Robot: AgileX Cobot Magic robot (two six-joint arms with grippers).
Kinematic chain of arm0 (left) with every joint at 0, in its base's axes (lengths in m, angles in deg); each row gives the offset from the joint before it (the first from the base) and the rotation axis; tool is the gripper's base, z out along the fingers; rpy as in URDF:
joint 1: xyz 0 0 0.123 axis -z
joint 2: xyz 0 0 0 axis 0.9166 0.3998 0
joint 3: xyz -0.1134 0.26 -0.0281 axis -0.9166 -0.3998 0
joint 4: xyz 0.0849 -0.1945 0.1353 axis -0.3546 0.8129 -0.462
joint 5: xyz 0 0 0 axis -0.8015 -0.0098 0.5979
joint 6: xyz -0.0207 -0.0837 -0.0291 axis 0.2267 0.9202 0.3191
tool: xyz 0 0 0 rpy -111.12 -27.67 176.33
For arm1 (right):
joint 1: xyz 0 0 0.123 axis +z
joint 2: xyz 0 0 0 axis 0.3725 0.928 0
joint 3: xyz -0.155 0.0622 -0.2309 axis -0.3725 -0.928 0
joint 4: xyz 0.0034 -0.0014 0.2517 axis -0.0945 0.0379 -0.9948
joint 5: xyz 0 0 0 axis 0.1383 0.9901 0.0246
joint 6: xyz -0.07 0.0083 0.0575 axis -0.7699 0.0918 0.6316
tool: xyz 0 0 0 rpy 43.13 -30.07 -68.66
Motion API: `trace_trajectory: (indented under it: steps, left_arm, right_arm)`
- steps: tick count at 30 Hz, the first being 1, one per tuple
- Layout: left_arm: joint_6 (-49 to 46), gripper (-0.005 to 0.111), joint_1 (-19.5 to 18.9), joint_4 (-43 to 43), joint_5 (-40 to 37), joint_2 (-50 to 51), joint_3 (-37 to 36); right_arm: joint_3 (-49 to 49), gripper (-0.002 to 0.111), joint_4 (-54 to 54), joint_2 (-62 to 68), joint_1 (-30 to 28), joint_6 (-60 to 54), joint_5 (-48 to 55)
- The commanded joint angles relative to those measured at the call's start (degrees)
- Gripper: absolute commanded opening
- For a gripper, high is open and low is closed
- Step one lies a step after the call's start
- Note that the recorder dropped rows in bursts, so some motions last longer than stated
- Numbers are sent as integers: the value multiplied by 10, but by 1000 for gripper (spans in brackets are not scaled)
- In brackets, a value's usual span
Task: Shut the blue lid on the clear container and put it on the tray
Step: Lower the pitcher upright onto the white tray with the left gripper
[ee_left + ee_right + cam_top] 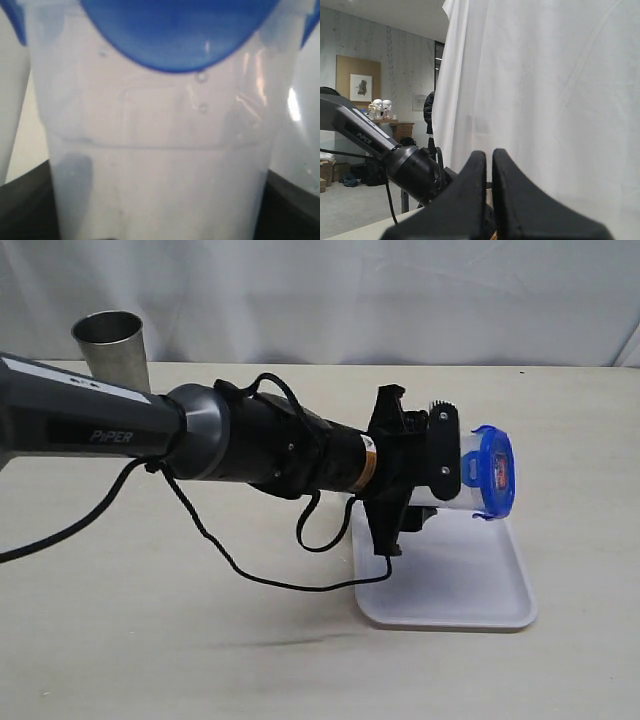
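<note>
The clear container [468, 476] hung tipped on its side just above the tray [470, 592], with the blue lid [497, 472] over its mouth. The left gripper [447, 470] clasped the container's body. A steel cup [112, 348] stood well apart from the tray on the table [150, 640]. The right gripper [489, 165] was pinched together on nothing, facing a white curtain [545, 75].

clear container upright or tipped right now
Tipped: the clear container lies sideways in the left gripper above the tray, blue lid on, facing sideways.
</note>
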Motion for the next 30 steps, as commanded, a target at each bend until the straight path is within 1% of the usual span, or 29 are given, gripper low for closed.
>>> trace_trajectory:
  steps: [1, 2, 3, 4, 5, 8, 9, 15, 21, 25, 27, 30]
  left_arm:
    - [23, 0, -27, 72, 103, -8, 7]
    - [23, 0, -33, 88, 129, -8, 7]
    - [23, 0, -42, 120, 178, -8, 7]
    - [23, 0, -47, 136, 206, -8, 7]
    - [24, 0, -51, 156, 256, -8, 7]
    - [25, 0, -54, 191, 313, -5, 7]
    - [27, 0, -54, 216, 344, 1, 7]
    - [29, 0, -54, 289, 451, 39, 7]
    - [21, 0, -54, 389, 533, 88, 8]
    - [-6, 0, -54, 459, 582, 116, 8]
    - [-11, 0, -54, 473, 594, 125, 10]
    - [-24, 0, -54, 481, 587, 135, 10]
  right_arm:
    - [-2, 5, 0, -3, -2, 1, 3]
    - [-2, 5, 0, -3, -2, 1, 3]
    - [-2, 5, 0, -3, -2, 1, 3]
    - [-2, 5, 0, -3, -2, 1, 3]
    - [-2, 5, 0, -3, -2, 1, 3]
    - [-2, 5, 0, -3, -2, 1, 3]
    - [-2, 5, 0, -3, -2, 1, 3]
    - [-2, 5, 0, -3, -2, 1, 3]
    - [-2, 5, 0, -3, -2, 1, 3]
    - [-2, 5, 0, -3, -2, 1, 3]
    - [-2, 5, 0, -3, -2, 1, 3]
    - [-2, 5, 0, -3, -2, 1, 3]
